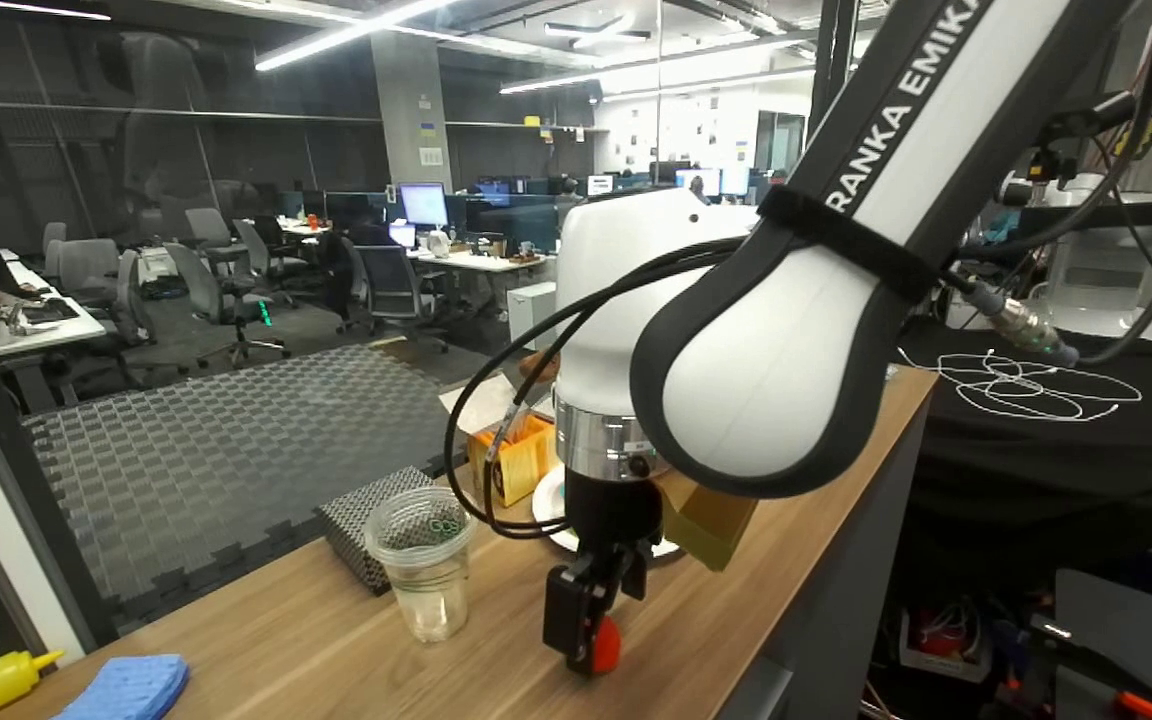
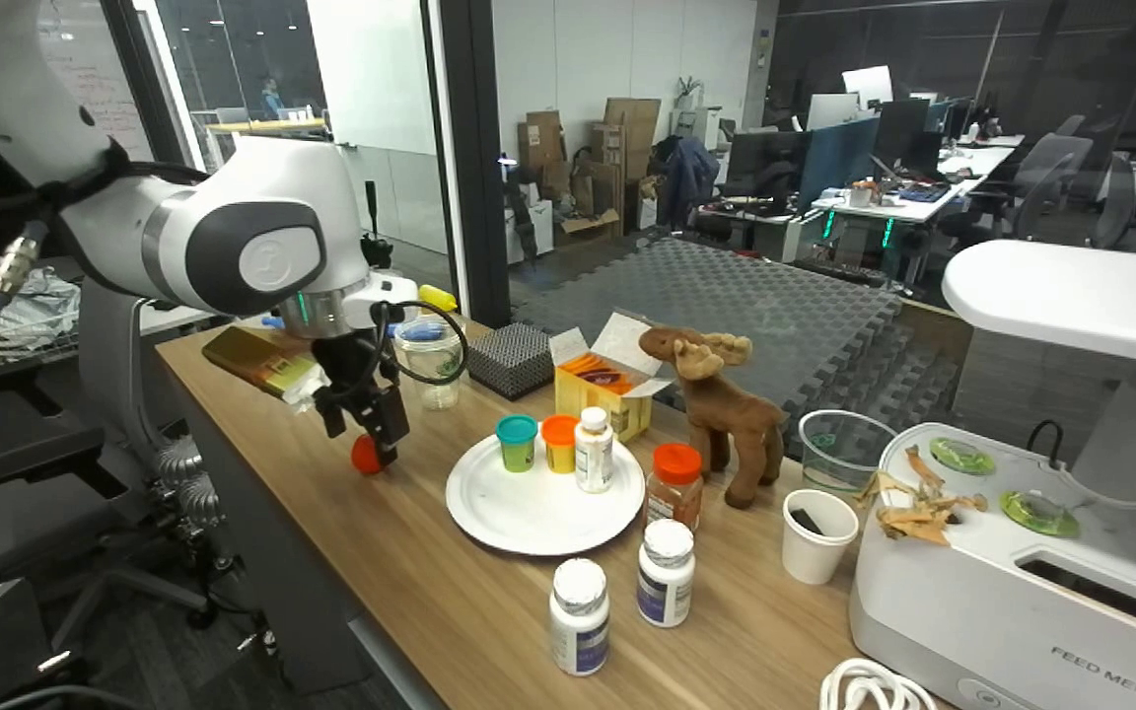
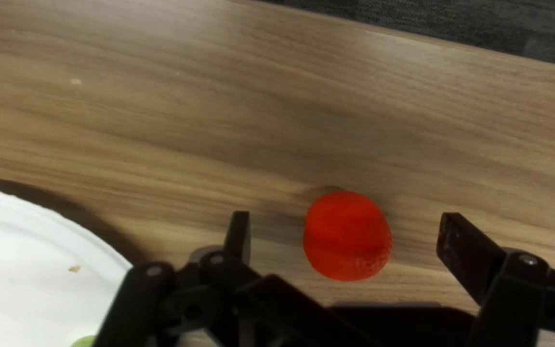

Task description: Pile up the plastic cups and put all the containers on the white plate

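Beside the plate (image 2: 524, 513), only an exterior view shows two white bottles (image 2: 579, 626).

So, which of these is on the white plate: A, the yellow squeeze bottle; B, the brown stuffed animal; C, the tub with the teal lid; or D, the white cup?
C: in an exterior view, the tub with the teal lid stands on the white plate, along with a tub with an orange lid and a white bottle.

Reads "RANKA EMIKA" along the robot arm (image 1: 776, 340); reads "FEED ME!" on the front of the white machine (image 2: 1002, 597).
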Robot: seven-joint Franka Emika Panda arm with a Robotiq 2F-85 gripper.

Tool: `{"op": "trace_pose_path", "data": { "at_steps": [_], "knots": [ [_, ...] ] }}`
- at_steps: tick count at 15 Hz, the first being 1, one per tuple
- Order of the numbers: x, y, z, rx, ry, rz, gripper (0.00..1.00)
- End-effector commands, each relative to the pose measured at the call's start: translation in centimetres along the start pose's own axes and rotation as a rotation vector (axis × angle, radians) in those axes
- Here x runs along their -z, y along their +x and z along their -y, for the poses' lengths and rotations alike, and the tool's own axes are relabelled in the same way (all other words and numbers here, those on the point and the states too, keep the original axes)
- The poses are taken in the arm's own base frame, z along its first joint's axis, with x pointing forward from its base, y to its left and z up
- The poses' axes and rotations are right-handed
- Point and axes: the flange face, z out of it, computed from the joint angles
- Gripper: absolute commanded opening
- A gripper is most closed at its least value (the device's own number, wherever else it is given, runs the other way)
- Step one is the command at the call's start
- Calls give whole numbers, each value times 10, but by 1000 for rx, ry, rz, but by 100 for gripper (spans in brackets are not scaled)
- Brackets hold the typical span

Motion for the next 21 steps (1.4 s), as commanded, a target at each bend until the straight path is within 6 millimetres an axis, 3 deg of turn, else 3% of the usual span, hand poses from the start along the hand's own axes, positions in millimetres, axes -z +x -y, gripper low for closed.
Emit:
{"op": "trace_pose_path", "data": {
  "at_steps": [1, 2, 3, 5, 10, 15, 21],
  "knots": [
    [-3, 13, 6, 13, 19, -40, 100],
    [-5, 14, 5, 7, 19, -37, 100],
    [-6, 13, 5, 3, 19, -31, 75],
    [-8, 13, 3, -12, 9, -20, 66],
    [-8, 12, 1, -27, -1, -19, 27],
    [12, 14, -15, -73, -7, -65, 30],
    [37, 33, -74, -242, -170, -189, 29]
  ]
}}
